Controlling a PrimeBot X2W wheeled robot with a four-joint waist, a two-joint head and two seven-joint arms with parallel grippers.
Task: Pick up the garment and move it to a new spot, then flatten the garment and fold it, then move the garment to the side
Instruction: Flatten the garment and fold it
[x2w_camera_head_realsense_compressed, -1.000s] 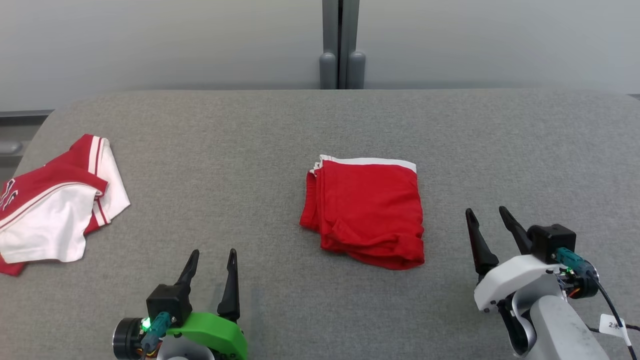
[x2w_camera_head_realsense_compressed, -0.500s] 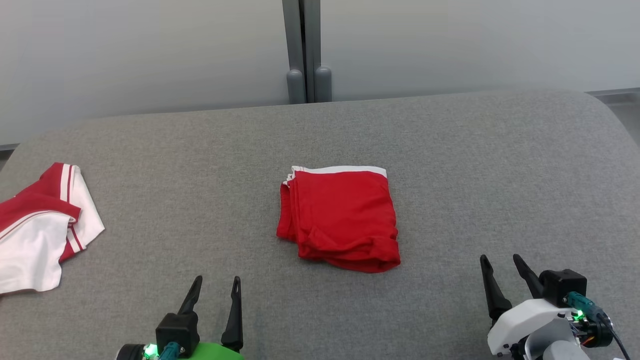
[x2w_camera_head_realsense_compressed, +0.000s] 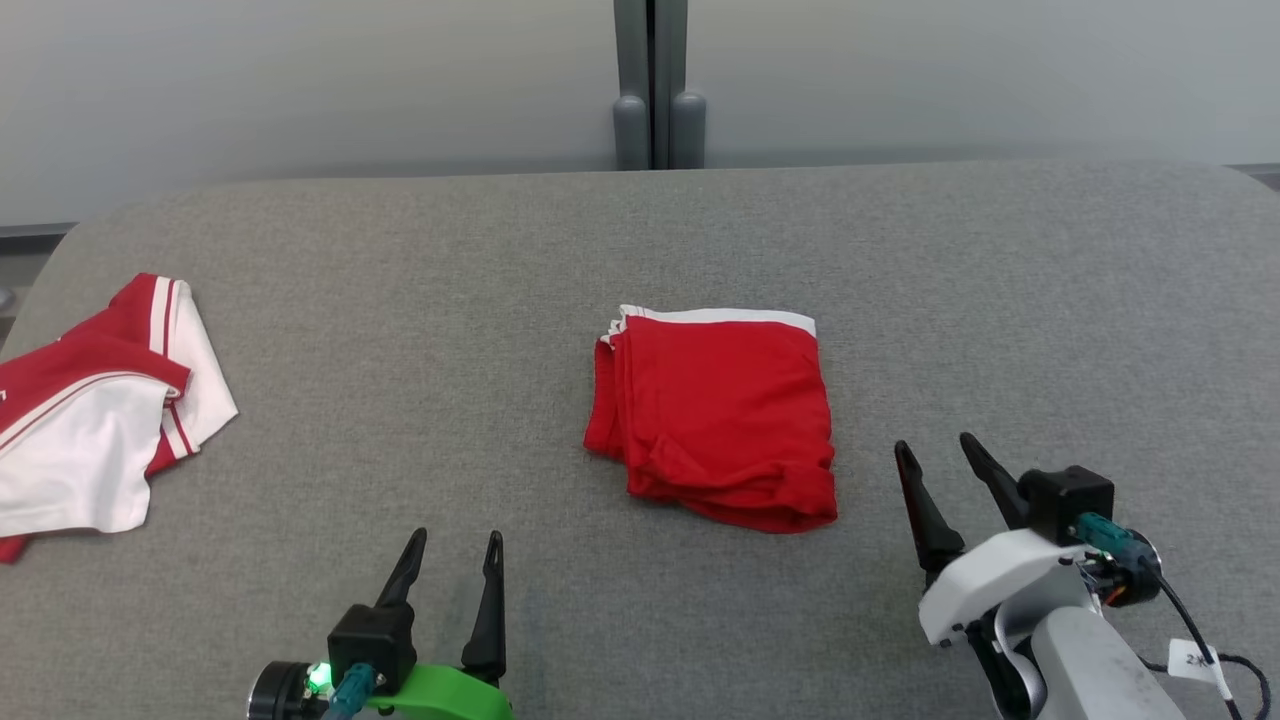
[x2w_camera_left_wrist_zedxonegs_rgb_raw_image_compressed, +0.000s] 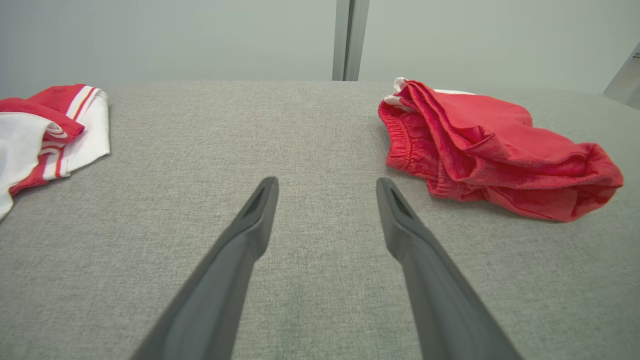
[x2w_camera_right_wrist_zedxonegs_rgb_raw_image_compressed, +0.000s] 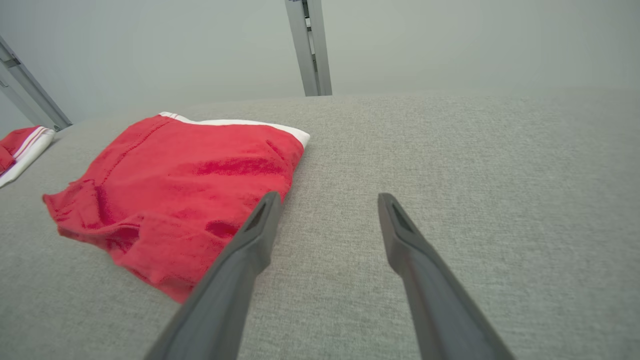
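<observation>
The grey table (x2w_camera_head_realsense_compressed: 400, 250) lies wide before you, and the red shorts (x2w_camera_head_realsense_compressed: 720, 410) rest near its middle, a little to your right, with the white trim on the far side. They look already folded into a thick stack, so I judge that the step in hand is to carry them to the side. A red and white shirt (x2w_camera_head_realsense_compressed: 90, 420) lies well apart at the left edge, so decide first which side you want and keep the two from mixing. Both claws are wide open and hold nothing. The left claw (x2w_camera_head_realsense_compressed: 455, 535) hovers near the front edge, to the left of the shorts, and the right claw (x2w_camera_head_realsense_compressed: 935, 443) is just beside their near right corner. To do this well, bring one claw to each side of the stack and go low, so that the lower finger slides under all layers. The near edge is loose and rumpled, and a grip on the top layer alone would probably open the fold. Close both together, lift only a little, and move slowly.
</observation>
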